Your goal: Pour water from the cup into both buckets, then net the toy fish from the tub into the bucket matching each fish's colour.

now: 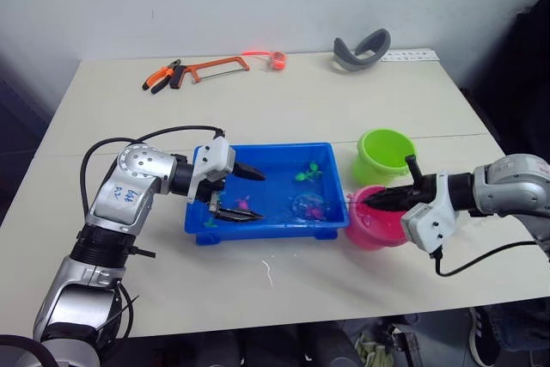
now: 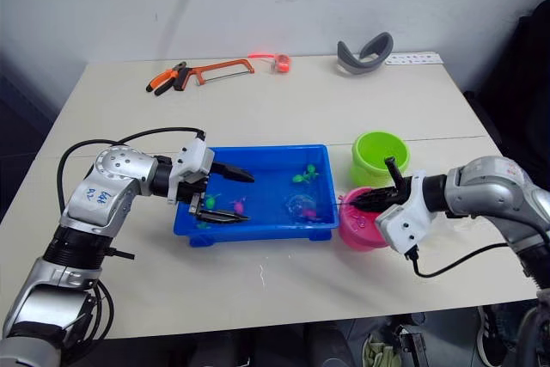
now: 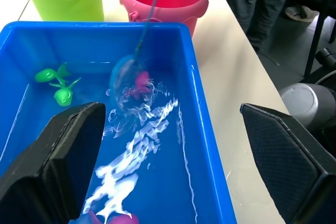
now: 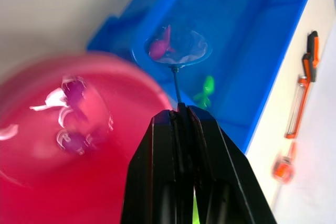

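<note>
Right end effector [image 4: 181, 109] clamped on the net [image 4: 176, 48] handle; hoop in the tub [image 1: 198, 221] holds a pink fish [image 4: 159, 47] at its 9 o'clock. Pink bucket [image 1: 375, 228] directly beneath (short lift-and-retract along handle axis). Left end effector [image 1: 245, 195] open over the tub's left rim.

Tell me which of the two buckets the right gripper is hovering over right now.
The pink bucket, nearest the robot beside the blue tub. The right gripper sits over its rim, shut on the net handle; the lime green bucket stands behind it, untouched.

Left gripper [image 1: 239, 193] astride tub [image 1: 258, 231] wall
</note>
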### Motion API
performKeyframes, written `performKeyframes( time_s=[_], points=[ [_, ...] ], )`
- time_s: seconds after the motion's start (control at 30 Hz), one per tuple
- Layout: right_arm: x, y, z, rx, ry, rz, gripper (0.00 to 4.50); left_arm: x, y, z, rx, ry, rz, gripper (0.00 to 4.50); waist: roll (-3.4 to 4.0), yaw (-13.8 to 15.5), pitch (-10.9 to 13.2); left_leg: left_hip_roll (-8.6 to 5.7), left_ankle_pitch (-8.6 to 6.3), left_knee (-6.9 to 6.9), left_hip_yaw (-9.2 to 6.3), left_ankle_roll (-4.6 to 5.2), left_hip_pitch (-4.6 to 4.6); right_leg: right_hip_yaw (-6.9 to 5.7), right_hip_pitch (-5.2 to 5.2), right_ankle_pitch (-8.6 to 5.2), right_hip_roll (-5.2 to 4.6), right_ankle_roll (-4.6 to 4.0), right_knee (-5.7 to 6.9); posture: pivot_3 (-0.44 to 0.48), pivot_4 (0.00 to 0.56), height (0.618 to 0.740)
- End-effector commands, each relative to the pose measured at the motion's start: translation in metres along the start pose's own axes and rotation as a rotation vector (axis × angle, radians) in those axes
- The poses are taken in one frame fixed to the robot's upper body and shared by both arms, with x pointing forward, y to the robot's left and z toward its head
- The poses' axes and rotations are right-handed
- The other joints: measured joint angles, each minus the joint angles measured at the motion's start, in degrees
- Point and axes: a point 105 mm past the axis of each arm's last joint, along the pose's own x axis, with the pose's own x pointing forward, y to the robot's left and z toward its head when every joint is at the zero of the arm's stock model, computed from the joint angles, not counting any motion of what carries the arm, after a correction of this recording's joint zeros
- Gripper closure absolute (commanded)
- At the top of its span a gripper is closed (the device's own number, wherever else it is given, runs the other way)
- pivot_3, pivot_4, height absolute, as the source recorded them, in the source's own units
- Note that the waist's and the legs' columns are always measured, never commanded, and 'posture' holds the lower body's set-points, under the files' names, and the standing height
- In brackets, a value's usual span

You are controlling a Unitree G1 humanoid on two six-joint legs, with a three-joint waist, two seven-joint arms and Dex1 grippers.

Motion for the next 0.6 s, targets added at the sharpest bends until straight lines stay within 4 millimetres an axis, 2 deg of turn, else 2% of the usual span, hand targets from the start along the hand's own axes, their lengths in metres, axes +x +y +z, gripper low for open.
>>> performKeyframes(
  time_s=[0.03,0.33,0.6],
  points=[
    [-0.007,-0.008,0.007,0.136,-0.016,-0.067,4.50,-0.003,0.000,0.007,0.024,-0.015,-0.012,0.03,0.00,0.03,0.00,0.00,0.00,0.00,0.00,0.00,0.00,0.00,0.00,0.00,0.00,0.00,0.01,0.000,0.150,0.740],
    [-0.006,-0.004,0.026,0.787,-0.136,-0.157,4.50,-0.002,0.004,0.005,0.036,-0.002,-0.020,0.03,0.00,0.49,0.00,0.00,0.00,0.00,-0.06,0.00,-0.02,-0.01,0.02,0.00,0.01,0.00,0.00,0.000,0.150,0.740],
    [-0.014,-0.007,0.021,1.025,-0.136,-0.243,4.50,-0.001,0.006,0.006,0.041,-0.010,-0.026,0.03,0.00,1.37,0.00,-0.04,-0.02,-0.01,-0.04,0.02,-0.03,-0.01,0.01,0.00,0.10,0.00,-0.05,0.000,0.150,0.740]
  ],
)
